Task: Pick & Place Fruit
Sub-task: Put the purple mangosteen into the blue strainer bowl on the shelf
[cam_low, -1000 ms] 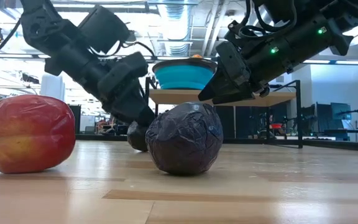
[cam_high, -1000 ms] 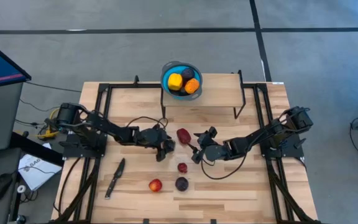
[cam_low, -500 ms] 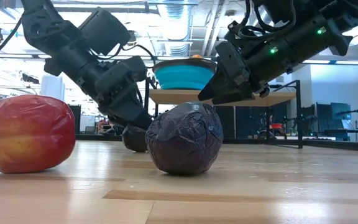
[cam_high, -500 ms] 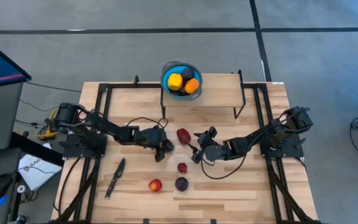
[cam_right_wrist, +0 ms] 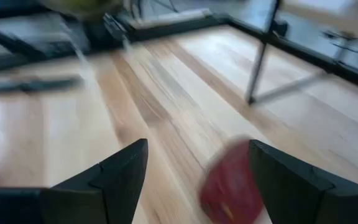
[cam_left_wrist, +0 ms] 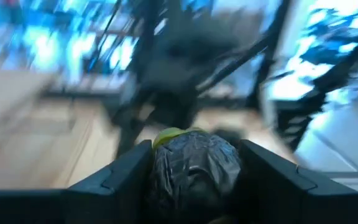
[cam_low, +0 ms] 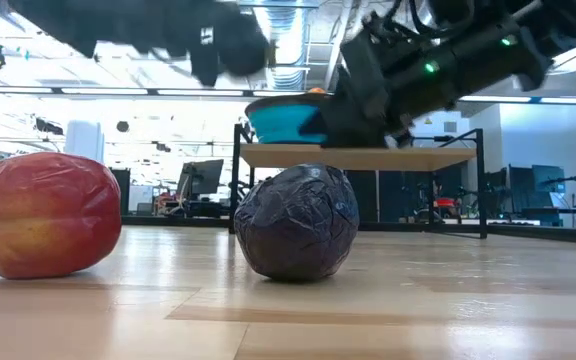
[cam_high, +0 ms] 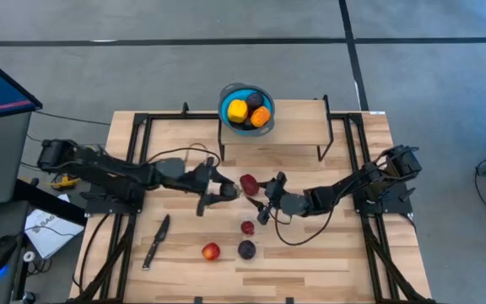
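My left gripper (cam_high: 224,191) hangs above the table's middle, shut on a dark purple fruit (cam_left_wrist: 194,168) with a yellow-green top. My right gripper (cam_high: 260,199) is open, and its fingers stand just right of a red fruit (cam_high: 249,183) that lies on the table and shows blurred in the right wrist view (cam_right_wrist: 229,186). A small red fruit (cam_high: 248,227), a red-and-yellow fruit (cam_high: 211,251) and a dark purple fruit (cam_high: 246,250) rest nearer the front edge. The blue bowl (cam_high: 226,100) holds yellow, orange and dark fruit. My left gripper pinches the dark purple fruit between its two fingers (cam_left_wrist: 126,177), one on each flank of the fruit's body (cam_left_wrist: 166,180). The fruit is lifted clear of the table.
The blue bowl (cam_low: 293,122) sits on a raised wooden shelf (cam_high: 294,127) at the table's far edge. A dark knife (cam_high: 157,241) lies at the front left. Black frame rails (cam_high: 129,169) run along both sides. Bare wood lies front right.
My left gripper has risen from the tabletop with the dark purple fruit, which is now lifted clear, and the left arm has swung and stretched out. My right gripper has shifted a little toward the table's left, closer to the red fruit.
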Tool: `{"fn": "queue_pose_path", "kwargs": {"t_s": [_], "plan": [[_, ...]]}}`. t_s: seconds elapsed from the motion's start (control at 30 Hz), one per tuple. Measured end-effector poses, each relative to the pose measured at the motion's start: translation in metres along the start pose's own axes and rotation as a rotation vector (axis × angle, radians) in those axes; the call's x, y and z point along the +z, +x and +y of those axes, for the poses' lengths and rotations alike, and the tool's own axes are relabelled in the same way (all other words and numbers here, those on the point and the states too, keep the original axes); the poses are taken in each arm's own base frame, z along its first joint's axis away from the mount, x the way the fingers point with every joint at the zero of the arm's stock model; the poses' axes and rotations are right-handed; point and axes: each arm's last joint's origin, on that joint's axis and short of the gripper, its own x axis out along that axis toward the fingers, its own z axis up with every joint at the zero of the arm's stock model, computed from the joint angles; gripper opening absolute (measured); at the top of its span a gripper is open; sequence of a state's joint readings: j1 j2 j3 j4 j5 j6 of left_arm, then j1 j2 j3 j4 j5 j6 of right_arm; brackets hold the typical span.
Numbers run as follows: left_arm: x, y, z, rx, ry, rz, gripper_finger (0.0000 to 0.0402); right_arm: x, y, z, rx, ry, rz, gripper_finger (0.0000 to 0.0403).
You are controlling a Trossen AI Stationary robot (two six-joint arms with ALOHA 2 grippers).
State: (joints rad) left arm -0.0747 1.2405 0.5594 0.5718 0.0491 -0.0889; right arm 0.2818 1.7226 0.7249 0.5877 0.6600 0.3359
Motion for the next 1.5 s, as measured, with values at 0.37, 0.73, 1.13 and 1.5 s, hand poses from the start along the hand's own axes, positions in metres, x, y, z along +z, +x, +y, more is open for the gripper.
{"fn": "queue_pose_path", "kwargs": {"t_s": [0.37, 0.73, 1.13, 1.5], "plan": [[0.033, -0.009, -0.017, -0.078, 0.186, -0.323, 0.0222, 0.042, 0.010, -0.009, 0.222, 0.010, -0.294, 0.0338], [0.042, -0.013, -0.016, -0.010, 0.240, -0.426, 0.0221, 0.092, 0.001, 0.018, 0.317, -0.068, -0.543, 0.0381], [0.043, -0.013, -0.016, -0.005, 0.248, -0.442, 0.0224, 0.117, 0.001, 0.028, 0.409, -0.099, -0.616, 0.0360], [0.044, -0.014, -0.016, -0.012, 0.248, -0.448, 0.0225, 0.124, 0.006, 0.028, 0.418, -0.148, -0.594, 0.0285]]}}
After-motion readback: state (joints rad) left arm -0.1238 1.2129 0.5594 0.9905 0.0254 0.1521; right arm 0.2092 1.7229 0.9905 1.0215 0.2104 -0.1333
